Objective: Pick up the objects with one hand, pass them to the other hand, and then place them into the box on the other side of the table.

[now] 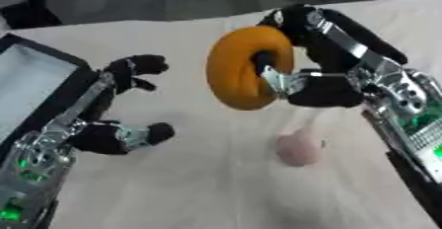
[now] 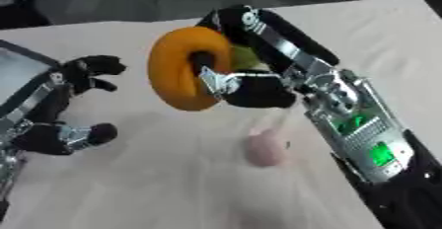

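Orange toy lifted, handover not yet made.
The right hand pinches the round orange toy; the left hand waits spread and empty; pink object remains on the surface, box unfilled.

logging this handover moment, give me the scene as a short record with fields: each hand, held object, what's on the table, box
right hand: raised over the table, thumb and fingers pinching the round orange toy
left hand: open, holding nothing, beside the toy, fingers apart
held object: round orange toy, off the table, apart from the left hand
on table: small pale pink rounded object below the right hand, untouched
box: dark-rimmed box with pale inside at the left edge, contents not visible
surface: beige table
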Tool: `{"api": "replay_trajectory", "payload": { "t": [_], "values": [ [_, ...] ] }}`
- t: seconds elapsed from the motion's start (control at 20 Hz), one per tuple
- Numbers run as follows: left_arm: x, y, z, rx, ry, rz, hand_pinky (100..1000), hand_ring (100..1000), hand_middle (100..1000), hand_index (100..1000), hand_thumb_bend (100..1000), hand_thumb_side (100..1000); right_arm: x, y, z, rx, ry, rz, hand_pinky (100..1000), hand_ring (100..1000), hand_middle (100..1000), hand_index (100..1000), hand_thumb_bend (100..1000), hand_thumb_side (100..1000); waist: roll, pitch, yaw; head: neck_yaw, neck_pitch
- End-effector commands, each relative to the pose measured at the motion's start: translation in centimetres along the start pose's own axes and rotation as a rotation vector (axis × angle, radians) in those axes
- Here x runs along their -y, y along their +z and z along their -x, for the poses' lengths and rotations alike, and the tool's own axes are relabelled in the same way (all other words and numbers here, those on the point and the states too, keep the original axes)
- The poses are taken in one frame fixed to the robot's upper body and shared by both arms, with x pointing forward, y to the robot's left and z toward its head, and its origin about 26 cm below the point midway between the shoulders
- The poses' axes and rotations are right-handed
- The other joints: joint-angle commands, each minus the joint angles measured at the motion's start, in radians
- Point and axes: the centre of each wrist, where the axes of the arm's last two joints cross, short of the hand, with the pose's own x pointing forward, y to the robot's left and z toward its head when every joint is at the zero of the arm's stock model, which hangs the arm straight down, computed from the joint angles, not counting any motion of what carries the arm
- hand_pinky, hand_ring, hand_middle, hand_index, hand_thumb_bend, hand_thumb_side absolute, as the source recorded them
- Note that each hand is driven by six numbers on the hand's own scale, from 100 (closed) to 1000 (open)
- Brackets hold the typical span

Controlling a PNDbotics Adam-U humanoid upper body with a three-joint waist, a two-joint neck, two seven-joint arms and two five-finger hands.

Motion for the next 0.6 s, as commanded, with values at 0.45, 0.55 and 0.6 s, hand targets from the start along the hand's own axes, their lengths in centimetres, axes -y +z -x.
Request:
{"api": "replay_trajectory", "payload": {
  "t": [0.45, 0.55, 0.6],
  "values": [
    [0.2, -1.0, -1.5, -0.038, -0.071, -0.047, 756, 856, 772, 876, 751, 505, 0.4, -0.9, -1.6, 0.01, 0.144, -0.072, 742, 598, 493, 535, 100, 100, 0.009, -0.025, -0.001, 0.006, 0.015],
    [0.3, -1.1, -1.5, -0.056, -0.085, -0.043, 756, 857, 774, 873, 743, 531, 0.3, -1.2, -1.7, 0.004, 0.187, -0.069, 745, 605, 499, 539, 100, 100, 0.01, -0.026, -0.002, 0.006, 0.018],
    [0.4, -1.1, -1.4, -0.064, -0.09, -0.037, 755, 856, 772, 865, 741, 542, 0.2, -1.3, -1.8, -0.001, 0.21, -0.067, 746, 607, 501, 541, 100, 100, 0.01, -0.027, -0.003, 0.006, 0.019]
  ]
}}
